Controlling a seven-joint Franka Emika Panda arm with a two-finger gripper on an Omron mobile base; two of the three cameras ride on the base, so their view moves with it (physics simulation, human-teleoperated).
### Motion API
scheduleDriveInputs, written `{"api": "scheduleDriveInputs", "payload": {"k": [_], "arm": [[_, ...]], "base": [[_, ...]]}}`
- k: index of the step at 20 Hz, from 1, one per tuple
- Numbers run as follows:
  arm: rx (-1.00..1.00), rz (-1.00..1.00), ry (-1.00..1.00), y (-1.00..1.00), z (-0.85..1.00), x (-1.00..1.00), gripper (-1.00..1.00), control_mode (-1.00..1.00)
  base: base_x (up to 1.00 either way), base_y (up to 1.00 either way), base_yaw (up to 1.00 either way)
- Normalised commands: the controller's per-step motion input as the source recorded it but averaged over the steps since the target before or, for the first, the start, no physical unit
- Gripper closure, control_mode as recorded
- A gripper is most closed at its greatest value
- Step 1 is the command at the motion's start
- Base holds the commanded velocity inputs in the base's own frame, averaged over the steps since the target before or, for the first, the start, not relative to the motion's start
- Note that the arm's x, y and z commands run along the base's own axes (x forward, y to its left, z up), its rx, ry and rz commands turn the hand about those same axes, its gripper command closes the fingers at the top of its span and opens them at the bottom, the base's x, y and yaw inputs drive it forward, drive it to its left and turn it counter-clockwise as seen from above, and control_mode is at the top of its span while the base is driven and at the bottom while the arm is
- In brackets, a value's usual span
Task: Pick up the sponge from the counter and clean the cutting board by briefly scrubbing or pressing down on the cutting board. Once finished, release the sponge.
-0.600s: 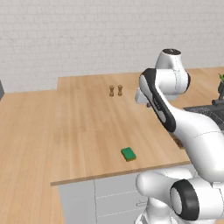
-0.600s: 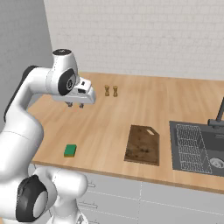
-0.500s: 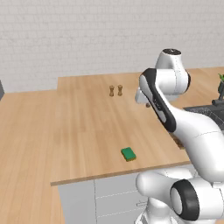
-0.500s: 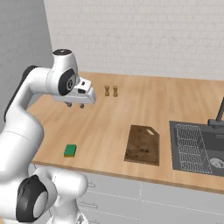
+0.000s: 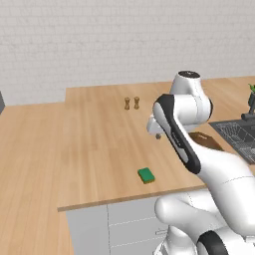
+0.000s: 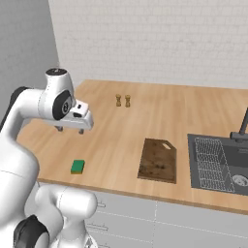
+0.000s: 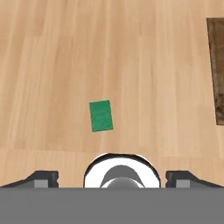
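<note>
The green sponge (image 6: 77, 166) lies flat on the light wood counter (image 6: 121, 131), close to its front edge. It also shows in the left base view (image 5: 146, 175) and in the hand view (image 7: 101, 115). My gripper (image 6: 70, 130) hangs open above the counter, well over the sponge and a little behind it, with nothing between its fingers. In the hand view the fingertips (image 7: 41, 177) stand far apart. The dark brown cutting board (image 6: 157, 160) lies to the sponge's right, and its edge shows at the hand view's right side (image 7: 216, 65).
Two small brown shakers (image 6: 122, 100) stand at the back of the counter. A dark grey sink (image 6: 220, 162) with a faucet (image 6: 240, 128) sits to the right of the board. Grey cabinet fronts (image 6: 160, 218) run below the counter.
The hand has dropped lower and come forward toward the counter's front, closer over the sponge. Sponge and board lie where they were.
</note>
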Motion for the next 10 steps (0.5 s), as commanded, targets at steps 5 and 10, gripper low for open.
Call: {"api": "scheduleDriveInputs", "payload": {"k": [5,10], "arm": [[-0.01,0.03,0.05,0.17,-0.56,-0.06,-1.00,-1.00],[0.00,0.07,0.08,0.04,-0.68,0.02,-1.00,-1.00]], "base": [[0.00,0.00,0.00],[0.00,0.00,0.00]]}}
